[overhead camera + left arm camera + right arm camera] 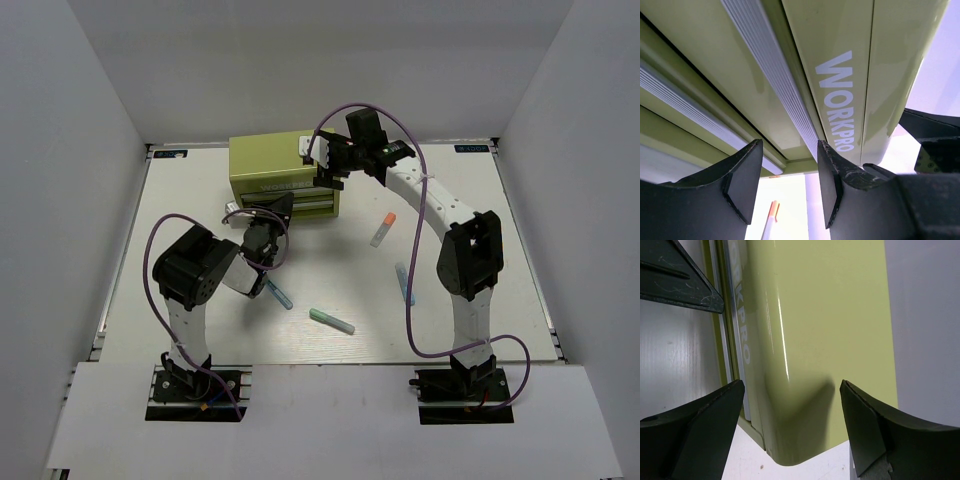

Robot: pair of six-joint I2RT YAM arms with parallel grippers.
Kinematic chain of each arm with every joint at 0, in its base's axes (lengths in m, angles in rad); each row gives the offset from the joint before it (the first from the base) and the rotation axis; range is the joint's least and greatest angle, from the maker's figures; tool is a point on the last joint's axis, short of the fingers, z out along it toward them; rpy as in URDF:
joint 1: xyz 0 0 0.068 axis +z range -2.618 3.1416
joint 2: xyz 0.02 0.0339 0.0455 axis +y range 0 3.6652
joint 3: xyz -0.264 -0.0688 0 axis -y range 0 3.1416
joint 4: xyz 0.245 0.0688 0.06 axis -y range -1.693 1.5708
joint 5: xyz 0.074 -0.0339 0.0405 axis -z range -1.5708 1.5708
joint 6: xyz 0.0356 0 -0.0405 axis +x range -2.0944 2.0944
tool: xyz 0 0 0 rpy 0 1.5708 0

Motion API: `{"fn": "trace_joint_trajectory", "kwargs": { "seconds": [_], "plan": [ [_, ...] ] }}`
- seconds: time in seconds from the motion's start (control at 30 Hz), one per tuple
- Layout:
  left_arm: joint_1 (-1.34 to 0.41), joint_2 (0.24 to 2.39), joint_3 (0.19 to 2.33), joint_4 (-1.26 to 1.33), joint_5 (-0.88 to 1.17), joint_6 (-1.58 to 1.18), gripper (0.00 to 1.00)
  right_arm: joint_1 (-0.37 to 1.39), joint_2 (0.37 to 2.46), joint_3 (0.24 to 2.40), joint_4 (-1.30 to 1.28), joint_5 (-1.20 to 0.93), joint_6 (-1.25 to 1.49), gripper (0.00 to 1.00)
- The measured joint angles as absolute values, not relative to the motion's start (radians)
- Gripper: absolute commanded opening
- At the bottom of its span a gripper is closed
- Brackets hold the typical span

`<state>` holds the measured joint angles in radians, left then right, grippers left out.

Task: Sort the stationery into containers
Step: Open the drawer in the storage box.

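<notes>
The olive-green cabinet [270, 165] with "WORKPRO" lettering stands at the back of the table. My left gripper [272, 212] is at its drawer front, and in the left wrist view its jaws [788, 170] stand apart below a silver drawer handle [775, 90], pinching nothing. My right gripper [325, 165] hovers wide open over the cabinet's top right corner [805, 390]. An orange-capped clear pen [383, 228] [771, 215], a light blue pen [404, 283], a mint green pen [331, 320] and a thin blue pen [277, 293] lie on the table.
White walls enclose the table on three sides. The left arm's elbow [195, 265] sits near the thin blue pen. The right arm's purple cable [415, 300] loops above the light blue pen.
</notes>
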<state>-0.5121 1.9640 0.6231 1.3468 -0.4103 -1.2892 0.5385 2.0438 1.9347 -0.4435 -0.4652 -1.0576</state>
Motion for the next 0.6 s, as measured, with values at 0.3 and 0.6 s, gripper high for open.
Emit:
{"fn": "trace_joint_trajectory", "kwargs": {
  "seconds": [0.3,0.6],
  "plan": [
    [-0.509,1.963,0.623,1.346,-0.439,-1.282,0.58,0.538,2.044,1.935,-0.443,-0.453,-1.058,0.83],
    [-0.498,1.963,0.624,1.346,-0.464,-1.285,0.57,0.538,2.044,1.935,-0.443,-0.448,-1.058,0.83]
  ]
}}
